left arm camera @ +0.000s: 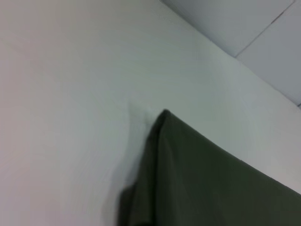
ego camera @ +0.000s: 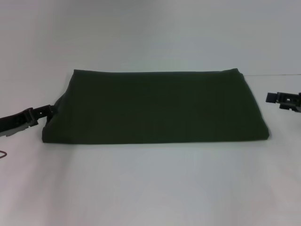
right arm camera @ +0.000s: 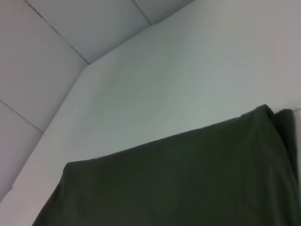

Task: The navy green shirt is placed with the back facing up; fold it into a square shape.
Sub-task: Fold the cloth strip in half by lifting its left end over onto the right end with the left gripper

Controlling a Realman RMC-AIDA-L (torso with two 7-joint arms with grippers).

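navy green shirt [ego camera: 155, 106]: plain dark olive | table [ego camera: 150, 183]: white

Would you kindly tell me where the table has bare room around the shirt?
The white table lies bare in front of the navy green shirt and in a band behind it. It is tighter at the sides: the left claw meets the shirt's left edge, and the right claw hangs near its right edge.

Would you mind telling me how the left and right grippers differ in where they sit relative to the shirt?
The left gripper reaches the shirt at its left edge, apparently touching the fabric; the right gripper sits clear of the shirt's right edge, with bare table between. The left gripper is also lower in the head view than the right. Both are black and flank the shirt.
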